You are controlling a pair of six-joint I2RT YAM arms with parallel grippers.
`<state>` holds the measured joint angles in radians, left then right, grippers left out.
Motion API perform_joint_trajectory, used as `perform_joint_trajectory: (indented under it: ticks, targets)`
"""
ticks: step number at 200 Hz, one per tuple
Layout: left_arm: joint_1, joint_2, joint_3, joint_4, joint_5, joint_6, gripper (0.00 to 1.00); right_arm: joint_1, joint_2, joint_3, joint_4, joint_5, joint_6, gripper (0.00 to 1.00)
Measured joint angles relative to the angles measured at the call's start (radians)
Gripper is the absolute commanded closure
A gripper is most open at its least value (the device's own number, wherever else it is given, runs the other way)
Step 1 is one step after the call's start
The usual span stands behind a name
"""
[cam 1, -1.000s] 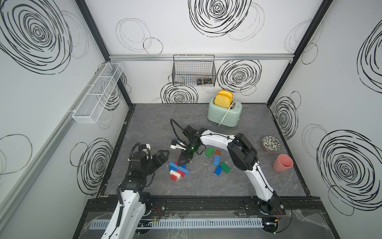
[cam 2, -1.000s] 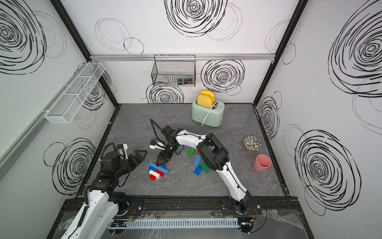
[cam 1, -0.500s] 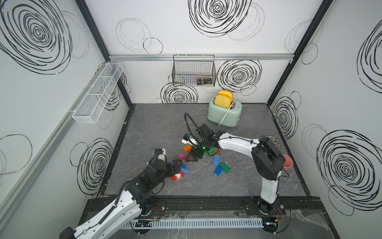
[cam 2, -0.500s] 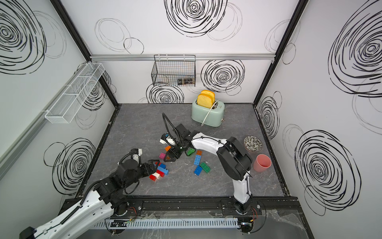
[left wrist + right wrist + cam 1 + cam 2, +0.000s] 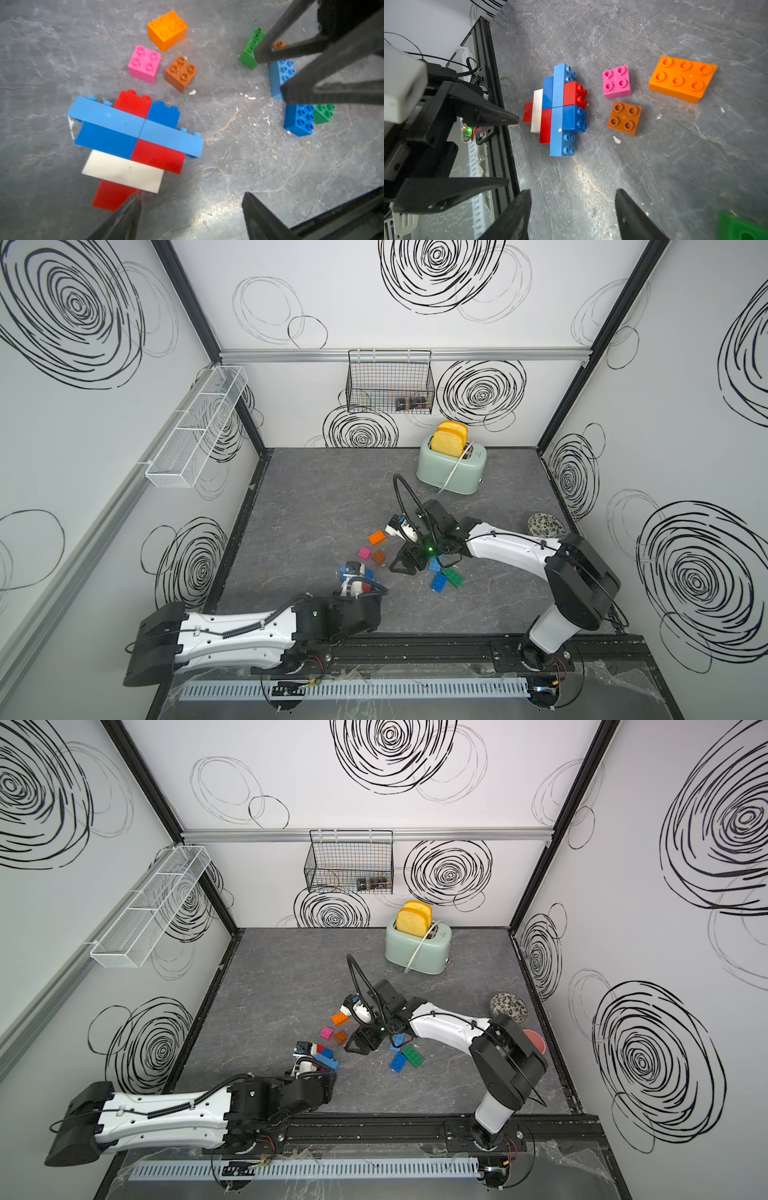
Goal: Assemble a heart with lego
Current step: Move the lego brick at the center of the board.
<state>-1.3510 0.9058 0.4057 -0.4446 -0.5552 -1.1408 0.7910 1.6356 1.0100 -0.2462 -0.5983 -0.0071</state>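
The part-built lego heart (image 5: 135, 137) of blue, red and white bricks lies flat near the front left, also in the right wrist view (image 5: 558, 110). My left gripper (image 5: 191, 199) is open and empty, one fingertip (image 5: 133, 202) beside the heart's red end brick. My right gripper (image 5: 573, 193) is open and empty, hovering right of the heart in both top views (image 5: 401, 568) (image 5: 357, 1048). Loose lego: an orange oblong (image 5: 167, 30), a pink square (image 5: 144, 63), a brown square (image 5: 181, 72), and blue (image 5: 439, 583) and green (image 5: 453, 576) bricks under the right arm.
A mint toaster (image 5: 452, 466) with toast stands at the back. A patterned bowl (image 5: 545, 524) and a pink cup (image 5: 534, 1040) sit by the right wall. A wire basket (image 5: 390, 381) hangs on the back wall, a white rack (image 5: 195, 427) on the left wall.
My left arm has swung in from the left and lowered to the heart, its jaws a little narrower. My right gripper has drawn back rightwards, uncovering the orange, pink and brown bricks.
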Motion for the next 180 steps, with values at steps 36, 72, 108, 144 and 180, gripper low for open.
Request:
perform_joint_trajectory:
  ticks: [36, 72, 108, 144, 180]
  targets:
    - [-0.043, 0.031, -0.008, 0.010, 0.021, -0.078, 0.24, -0.014, -0.015, -0.014, 0.013, 0.000, 0.000, 0.33]
    - [-0.021, 0.031, -0.064, 0.113, 0.107, -0.076, 0.34, -0.016, -0.015, -0.014, 0.016, 0.000, 0.002, 0.34]
    - [0.075, 0.081, -0.085, 0.216, 0.183, -0.011, 0.41, -0.020, -0.015, -0.014, 0.016, -0.002, 0.002, 0.35]
    - [0.206, 0.090, -0.098, 0.294, 0.246, 0.082, 0.42, -0.023, -0.015, -0.014, 0.016, -0.005, 0.002, 0.36]
    - [0.334, 0.093, -0.135, 0.329, 0.298, 0.160, 0.42, -0.036, -0.014, -0.014, 0.016, -0.013, 0.001, 0.37]
